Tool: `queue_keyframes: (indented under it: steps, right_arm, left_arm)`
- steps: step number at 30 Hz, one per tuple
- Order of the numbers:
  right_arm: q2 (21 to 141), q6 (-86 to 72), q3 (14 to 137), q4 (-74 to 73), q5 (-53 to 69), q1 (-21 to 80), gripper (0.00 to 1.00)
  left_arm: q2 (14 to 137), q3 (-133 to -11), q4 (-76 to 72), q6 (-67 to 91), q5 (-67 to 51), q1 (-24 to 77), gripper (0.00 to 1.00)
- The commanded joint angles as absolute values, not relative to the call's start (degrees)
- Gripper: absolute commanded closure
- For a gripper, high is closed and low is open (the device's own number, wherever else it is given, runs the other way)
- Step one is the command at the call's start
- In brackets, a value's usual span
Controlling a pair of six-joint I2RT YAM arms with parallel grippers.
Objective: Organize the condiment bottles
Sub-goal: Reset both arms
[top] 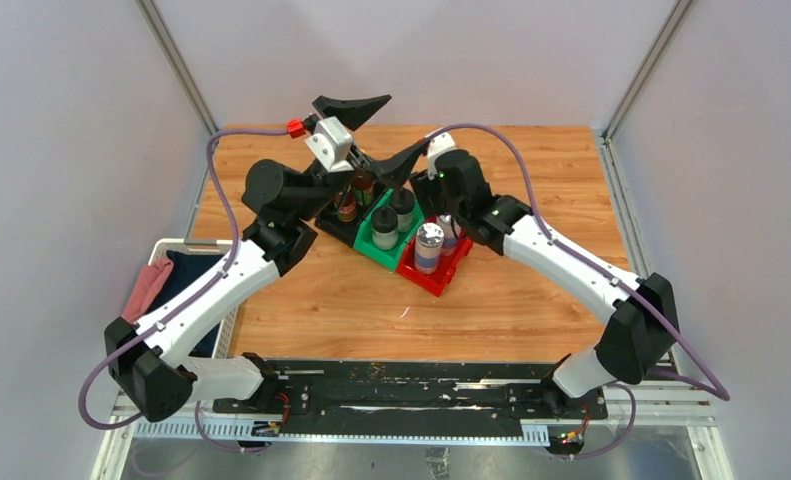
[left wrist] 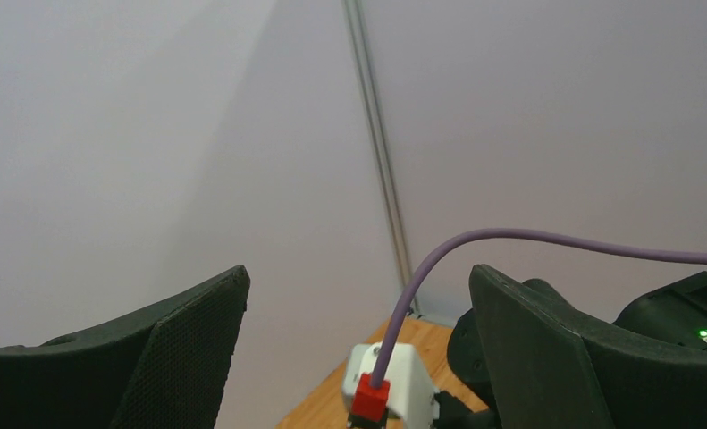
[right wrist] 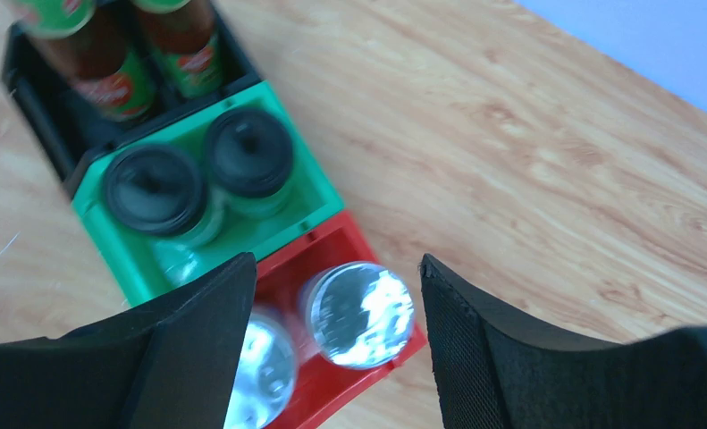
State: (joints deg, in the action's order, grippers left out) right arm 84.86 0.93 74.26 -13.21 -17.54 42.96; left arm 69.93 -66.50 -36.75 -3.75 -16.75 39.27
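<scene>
Three small bins stand side by side mid-table, each holding two condiment bottles. The black bin (right wrist: 41,116) holds the dark brown bottles (right wrist: 108,76), the green bin (right wrist: 305,192) the black-capped ones (right wrist: 157,188), the red bin (right wrist: 394,357) the silver-lidded shakers (right wrist: 358,313). My right gripper (right wrist: 336,268) hovers open over the red bin, with nothing between its fingers. My left gripper (top: 376,135) is raised above the bins, wide open and empty; its own view (left wrist: 358,273) faces the back wall.
A white basket (top: 166,250) with blue and pink cloth sits off the table's left edge. Grey walls enclose the table on three sides. A purple cable (top: 516,165) arcs over the right arm. The black mounting rail (top: 401,385) runs along the near edge.
</scene>
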Motion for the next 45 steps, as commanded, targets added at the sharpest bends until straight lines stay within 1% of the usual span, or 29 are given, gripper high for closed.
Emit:
queue_keyframes:
  steps: [1,7,13,17,22,26,29,32,38,45]
  right_arm:
    - [85.19,3.47,77.17,-7.40,-18.60,36.86,0.29]
    - [86.57,4.62,79.81,-4.33,-15.82,29.47,0.27]
    - [92.03,8.80,84.50,-4.21,-16.15,25.39,0.24]
    - [94.00,9.62,84.29,-2.66,-13.67,22.05,0.23]
    - [93.24,9.74,81.72,-0.50,-7.69,17.65,0.22]
    - [90.71,9.55,77.41,3.43,-3.63,13.48,0.16]
    - [89.88,8.55,75.39,4.24,-1.11,10.78,0.14]
    - [88.73,8.43,71.69,7.39,-0.88,9.71,0.11]
    - [89.28,8.15,67.92,10.79,-4.21,9.58,0.08]
    - [91.02,7.64,64.01,16.81,-7.40,9.58,0.07]
  left_arm:
    - [73.89,-70.58,-29.63,-4.63,-13.99,37.08,0.00]
    - [77.58,-71.26,-29.66,-3.16,-12.55,33.63,0.00]
    - [82.40,-72.69,-31.52,2.34,-13.07,27.33,0.00]
    - [86.66,-72.77,-31.68,4.97,-12.17,22.51,0.02]
    - [90.84,-70.44,-32.08,4.39,-9.90,18.38,0.02]
    - [94.11,-69.52,-32.98,6.18,-10.72,15.39,0.03]
    - [95.79,-68.75,-33.18,5.98,-10.75,13.76,0.03]
    - [97.38,-67.32,-34.66,6.93,-10.73,11.92,0.04]
    - [99.82,-60.53,-44.99,11.46,-9.63,8.53,0.05]
    - [101.10,-56.36,-50.51,7.08,-8.91,7.91,0.04]
